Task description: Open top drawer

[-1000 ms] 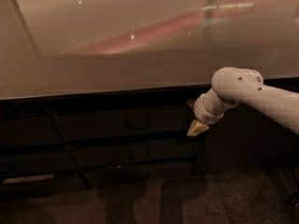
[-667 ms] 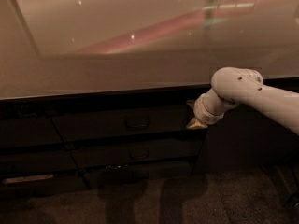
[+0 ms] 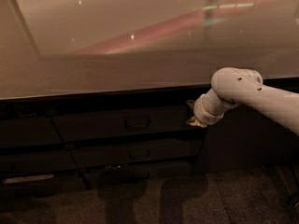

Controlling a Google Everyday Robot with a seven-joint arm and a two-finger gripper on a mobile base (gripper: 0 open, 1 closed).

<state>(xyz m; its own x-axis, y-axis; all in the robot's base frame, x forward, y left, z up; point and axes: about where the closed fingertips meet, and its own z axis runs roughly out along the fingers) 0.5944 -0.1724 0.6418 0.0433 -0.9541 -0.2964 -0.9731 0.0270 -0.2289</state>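
The top drawer (image 3: pixel 93 126) is a wide dark front just under the countertop, with a small curved handle (image 3: pixel 138 122) at its centre. It looks pushed in, flush with the fronts around it. My gripper (image 3: pixel 191 113) is at the end of the white arm (image 3: pixel 243 91), which reaches in from the right. The gripper is at the right end of the top drawer front, to the right of the handle and apart from it.
A pale glossy countertop (image 3: pixel 140 55) overhangs the drawers. Two more dark drawer fronts, the middle one (image 3: pixel 135 154) and the bottom one (image 3: pixel 126 176), sit below the top one. A dark cabinet panel (image 3: pixel 243 143) stands at the right. Dark carpet (image 3: pixel 187 199) lies in front.
My gripper has closed, still at the right end of the top drawer front. The drawer has not moved.
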